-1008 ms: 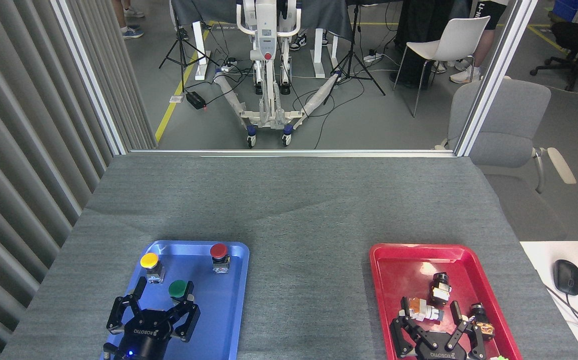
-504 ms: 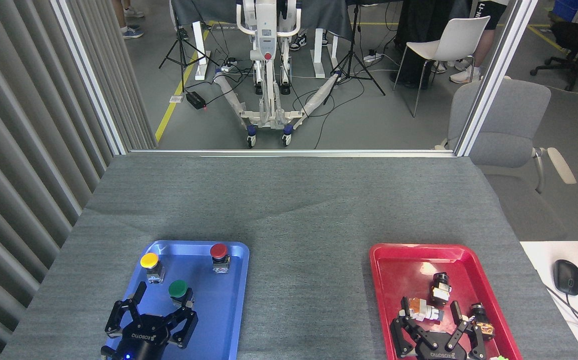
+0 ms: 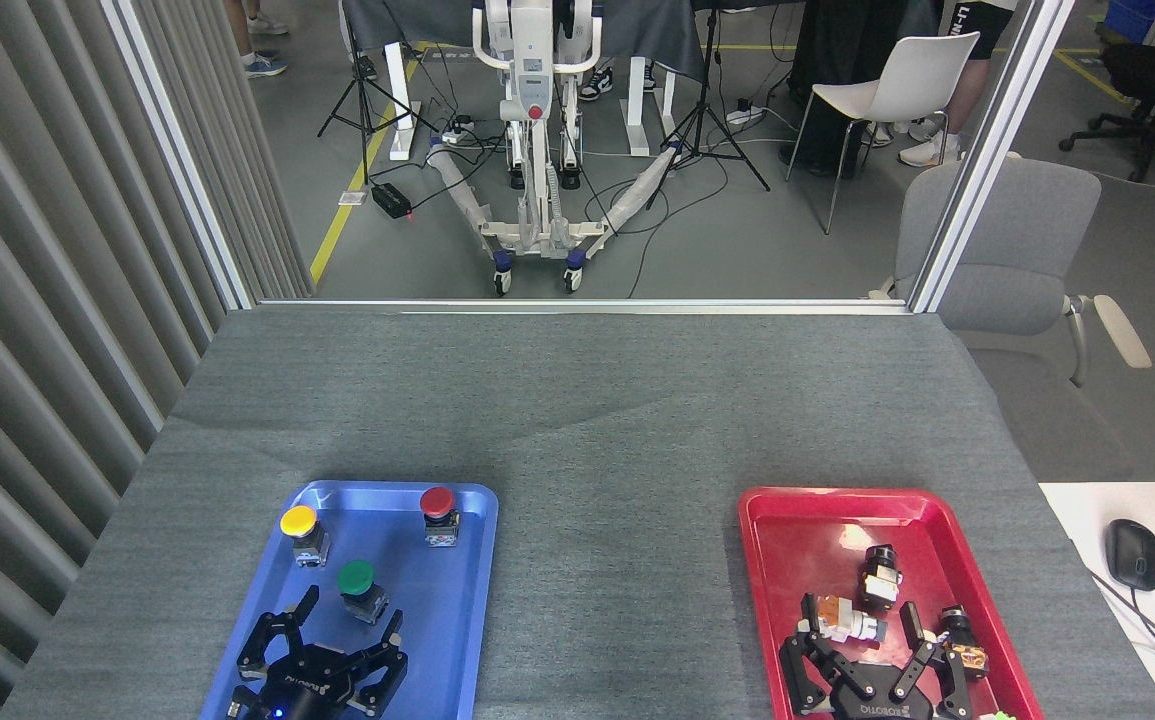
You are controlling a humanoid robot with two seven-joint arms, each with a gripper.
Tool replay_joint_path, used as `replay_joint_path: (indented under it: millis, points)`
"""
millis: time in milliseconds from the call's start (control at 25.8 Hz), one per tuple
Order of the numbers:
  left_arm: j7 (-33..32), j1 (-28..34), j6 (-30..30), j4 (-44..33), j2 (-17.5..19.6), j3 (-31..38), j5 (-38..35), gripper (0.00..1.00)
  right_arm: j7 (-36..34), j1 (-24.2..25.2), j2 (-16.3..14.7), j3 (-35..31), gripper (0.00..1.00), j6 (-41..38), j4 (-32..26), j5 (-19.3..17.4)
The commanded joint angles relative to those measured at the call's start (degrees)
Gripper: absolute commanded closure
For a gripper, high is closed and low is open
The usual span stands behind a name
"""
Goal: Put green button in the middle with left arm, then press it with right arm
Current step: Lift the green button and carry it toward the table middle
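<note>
Green button (image 3: 356,578) ungrasped in blue tray (image 3: 457,640); left gripper (image 3: 342,640), jaws wide, has descended lower-frame — grasp still needed

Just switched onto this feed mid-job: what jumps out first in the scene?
Two bright trays on the grey cloth: a blue tray near left with the green button, a yellow button and a red button standing in it, and a red tray near right holding small parts. The left gripper hovers open just short of the green button; the right gripper hangs open over the red tray.
</note>
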Motion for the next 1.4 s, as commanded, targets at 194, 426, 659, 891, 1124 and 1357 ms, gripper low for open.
replay_joint_path:
  millis: [194, 426, 659, 891, 1124, 1357]
  points:
    - [-0.12, -6.02, -0.62, 8.99, -0.47, -0.47, -0.1, 0.01, 0.0, 0.08, -0.09, 0.06, 0.0, 0.02, 0.0, -0.05]
    - [-5.31, -8.3, -1.68, 13.03, -0.38, -0.9, -0.01, 0.16, 0.0, 0.08, -0.09, -0.02, 0.0, -0.07, 0.0, -0.05]
    - [-5.22, -8.83, -16.8, 13.12, 2.08, -0.47, 0.96, 0.94, 0.0, 0.08, -0.18, 0.06, 0.0, 0.02, 0.0, -0.05]
    - [-3.9, -9.53, -22.77, 11.01, 2.78, -0.29, 2.63, 1.0, 0.0, 0.17, -0.18, 0.06, 0.0, 0.02, 0.0, 0.04]
    - [-3.82, -9.79, -24.27, 5.21, 2.17, -0.99, 2.54, 1.0, 0.0, 0.17, -0.18, -0.02, 0.0, 0.02, 0.0, -0.05]
    - [-4.69, -17.18, -24.53, 9.51, -3.46, -9.61, 2.01, 1.0, 0.0, 0.17, -0.18, -0.02, 0.0, 0.02, 0.0, -0.05]
